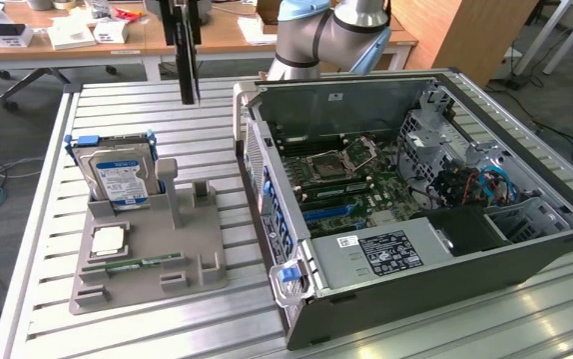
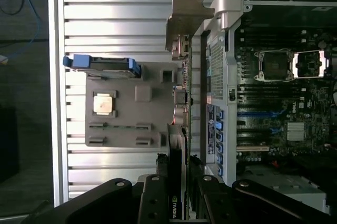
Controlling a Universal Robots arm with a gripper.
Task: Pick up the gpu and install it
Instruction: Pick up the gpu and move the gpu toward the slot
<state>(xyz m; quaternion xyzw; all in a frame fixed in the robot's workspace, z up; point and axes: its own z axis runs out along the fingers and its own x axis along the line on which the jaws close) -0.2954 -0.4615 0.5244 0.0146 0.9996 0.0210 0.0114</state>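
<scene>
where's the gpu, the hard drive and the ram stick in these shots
gpu (image 2: 187,18): wrist view, on its pale metal bracket
hard drive (image 1: 122,179): exterior view, on its blue label
ram stick (image 1: 142,263): exterior view, mid-length on the green board

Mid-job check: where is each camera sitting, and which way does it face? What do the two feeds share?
Exterior view: off the arm, raised, looking down across the table at the holder and open case; the arm shows behind the case.
Wrist view: on the wrist, looking straight down; the tool grips the gpu edge-on, holder and case to either side.
Shared: table, holder, drive, case.
</scene>
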